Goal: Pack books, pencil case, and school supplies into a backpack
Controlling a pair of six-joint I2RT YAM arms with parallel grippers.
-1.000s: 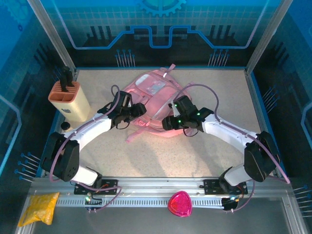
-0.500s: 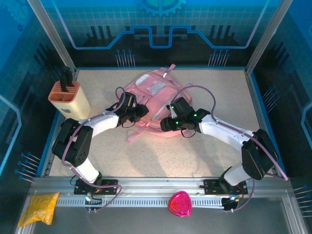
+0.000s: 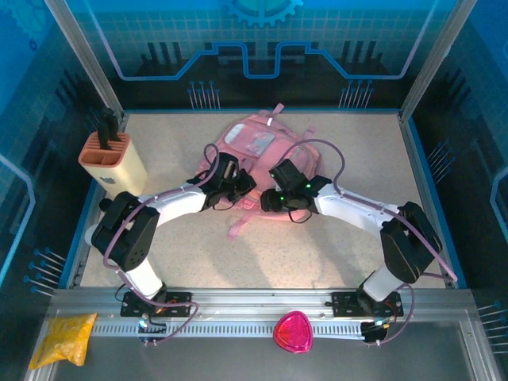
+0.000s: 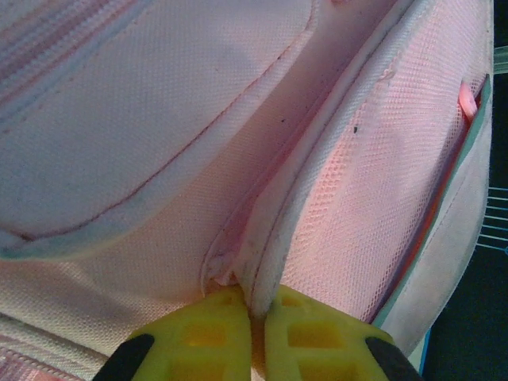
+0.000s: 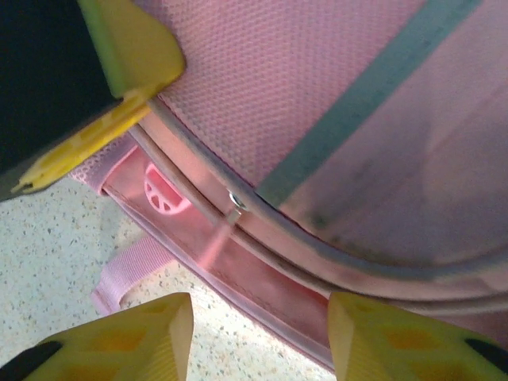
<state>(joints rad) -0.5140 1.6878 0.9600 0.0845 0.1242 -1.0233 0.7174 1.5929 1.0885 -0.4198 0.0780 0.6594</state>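
The left gripper (image 4: 252, 309) is clamped on the backpack's (image 3: 258, 141) seam facing the counter's (image 3: 317, 250) near edge; the right gripper (image 5: 258, 321), jaws apart just beside, has the zip pull (image 5: 231, 205) straight ahead.

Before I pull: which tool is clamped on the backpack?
The left tool: its fingers are pinched on a padded seam of the pink backpack. The right tool stands open at the zip edge, gripping nothing.

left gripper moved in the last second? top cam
Yes. The left gripper has shifted right, farther from the knife block, along the near edge of the backpack, and is now shut on a seam of it.
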